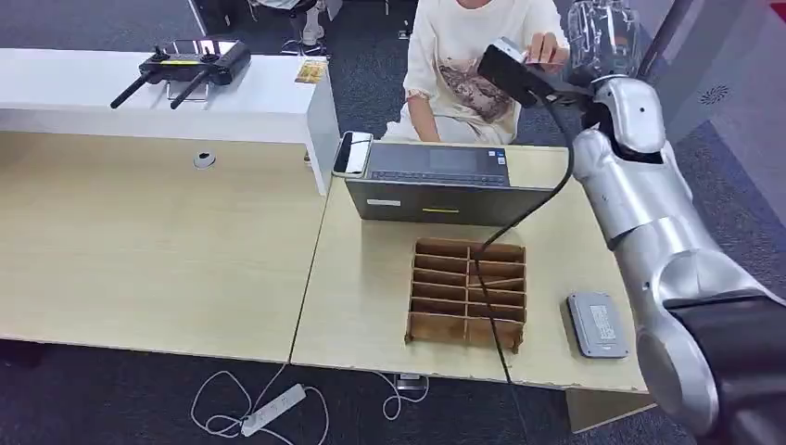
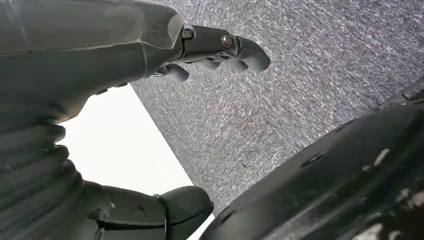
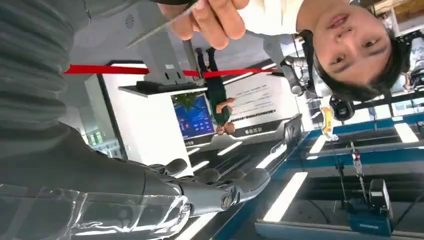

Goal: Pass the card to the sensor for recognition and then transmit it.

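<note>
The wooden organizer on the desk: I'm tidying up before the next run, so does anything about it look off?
Yes. A black cable runs from the raised right arm down across the wooden organizer and over the desk edge, lying on its compartments. One divider in the right column sits slanted, not level like the others.
</note>
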You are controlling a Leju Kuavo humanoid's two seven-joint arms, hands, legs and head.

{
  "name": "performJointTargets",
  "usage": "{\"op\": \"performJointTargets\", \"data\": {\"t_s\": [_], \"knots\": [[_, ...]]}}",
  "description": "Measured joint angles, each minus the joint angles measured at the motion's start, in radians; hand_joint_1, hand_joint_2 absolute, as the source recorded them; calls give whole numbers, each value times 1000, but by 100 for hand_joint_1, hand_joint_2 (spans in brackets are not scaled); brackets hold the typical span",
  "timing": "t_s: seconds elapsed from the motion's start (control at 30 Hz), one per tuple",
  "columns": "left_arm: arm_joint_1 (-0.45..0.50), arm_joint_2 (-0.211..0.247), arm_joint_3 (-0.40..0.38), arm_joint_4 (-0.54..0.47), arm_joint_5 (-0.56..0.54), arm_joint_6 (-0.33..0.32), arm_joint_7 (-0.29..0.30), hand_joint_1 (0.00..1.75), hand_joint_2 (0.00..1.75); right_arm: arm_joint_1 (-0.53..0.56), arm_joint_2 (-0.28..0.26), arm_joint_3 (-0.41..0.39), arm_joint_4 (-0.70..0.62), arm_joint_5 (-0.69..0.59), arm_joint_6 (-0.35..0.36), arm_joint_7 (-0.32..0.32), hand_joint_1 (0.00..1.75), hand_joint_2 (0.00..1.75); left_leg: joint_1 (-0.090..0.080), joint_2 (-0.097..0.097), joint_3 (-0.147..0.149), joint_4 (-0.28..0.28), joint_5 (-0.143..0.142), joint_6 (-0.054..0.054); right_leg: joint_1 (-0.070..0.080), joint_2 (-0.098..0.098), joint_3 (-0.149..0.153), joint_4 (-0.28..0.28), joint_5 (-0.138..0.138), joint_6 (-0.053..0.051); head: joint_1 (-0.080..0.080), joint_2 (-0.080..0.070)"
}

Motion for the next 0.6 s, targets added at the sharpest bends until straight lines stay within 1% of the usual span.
{"op": "performJointTargets", "data": {"t_s": [0.03, 0.07, 0.1, 0.17, 0.2, 0.6], "knots": [[0, 0, 0, 0, 0, 0, 0, 0, 175, 0, -1, -2, -1, -5, 0, -4, 138, 175, 0, 0, 0, 0, 0, 0, 0, 0, 0, 0, 0, 0, 0, 0], [0, 1, 0, 0, 0, 0, 0, 0, 175, 0, -2, -5, -4, -13, 0, -9, 155, 175, 0, 0, 0, 0, 0, 0, 0, 0, 0, 0, 0, 0, 0, 0], [0, 2, 0, 0, 0, 0, 0, 0, 175, 0, -5, -6, -8, -14, 0, -14, 168, 175, 0, 0, 0, 0, 0, 0, 0, 0, 0, 0, 0, 0, 0, 0], [1, 2, 0, 0, 0, 1, 0, 0, 175, 0, -8, -7, -10, -15, -1, -21, 173, 175, 0, 0, 0, 0, 0, 0, 0, 0, 0, 0, 0, 0, 0, 0], [1, 2, 0, 0, 0, 1, 0, 0, 175, 0, -10, -8, -11, -15, -2, -22, 175, 175, 0, 0, 0, 0, 0, 0, 0, 0, 0, 0, 0, 0, 0, 0], [1, 2, 0, 0, 1, 9, -3, 0, 175, 2, -13, -12, -16, -24, -15, -36, 173, 175, 0, 0, 0, 0, 0, 0, 0, 0, 0, 0, 0, 0, 0, 0]]}}
